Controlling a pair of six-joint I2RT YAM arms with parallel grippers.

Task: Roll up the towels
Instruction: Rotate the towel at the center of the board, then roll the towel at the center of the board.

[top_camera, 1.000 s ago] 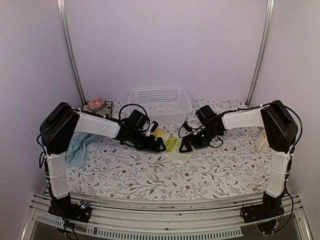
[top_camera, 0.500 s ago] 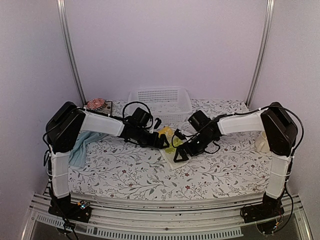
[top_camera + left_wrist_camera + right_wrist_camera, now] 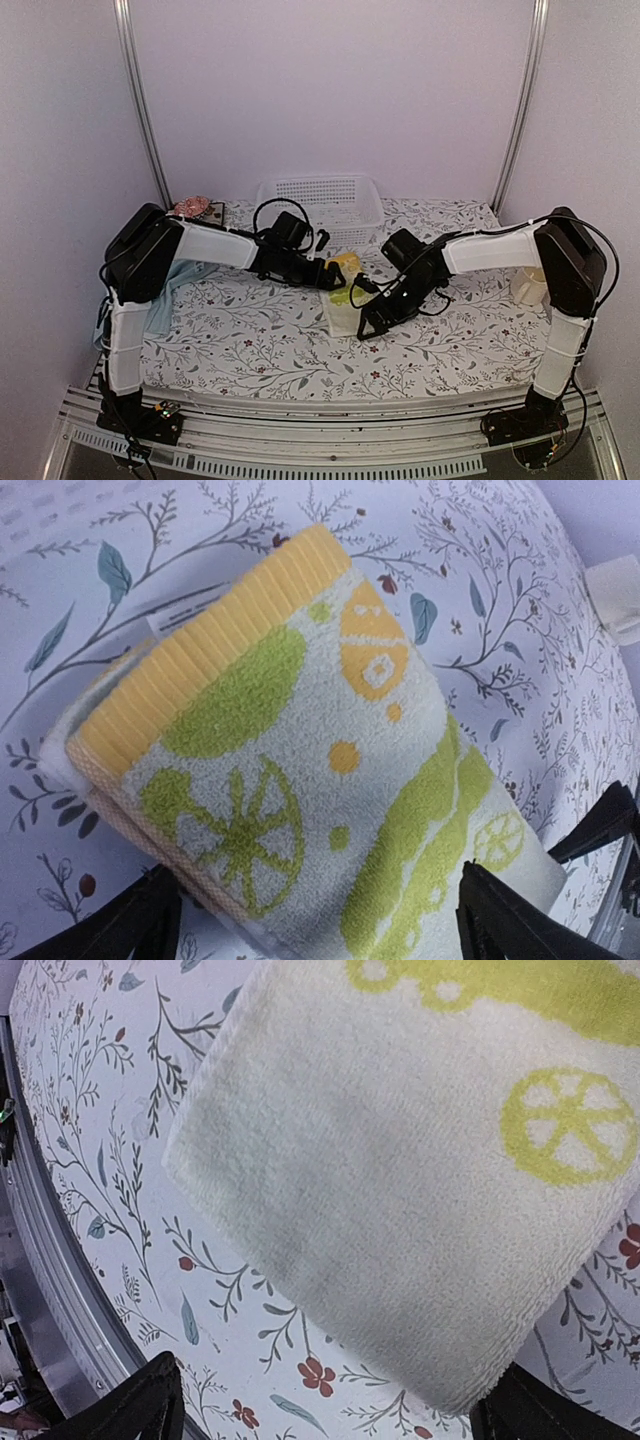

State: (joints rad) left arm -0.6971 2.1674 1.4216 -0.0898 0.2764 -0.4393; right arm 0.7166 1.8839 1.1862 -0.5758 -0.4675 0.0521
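Note:
The yellow-green towel (image 3: 345, 295) lies mid-table, white with lime and yellow prints. In the left wrist view (image 3: 300, 770) its far end with the ribbed yellow border lies flat in layers. My left gripper (image 3: 330, 272) is open, and its fingers (image 3: 150, 925) are at the towel's left edge. My right gripper (image 3: 372, 318) is open over the towel's flat near corner (image 3: 400, 1210), with the fingertips (image 3: 145, 1410) on either side (image 3: 335, 1415). The pale blue towel (image 3: 178, 284) lies crumpled at the left, partly under my left arm.
A white perforated basket (image 3: 320, 205) stands at the back centre. A dark mat with a pink thing on it (image 3: 195, 210) sits at the back left. A cream object (image 3: 527, 285) is at the right edge. The table's metal front rail (image 3: 45, 1260) runs close to the right gripper.
My left gripper has moved slightly right and back along the towel's left edge. My right gripper has moved toward the near edge to the towel's near corner.

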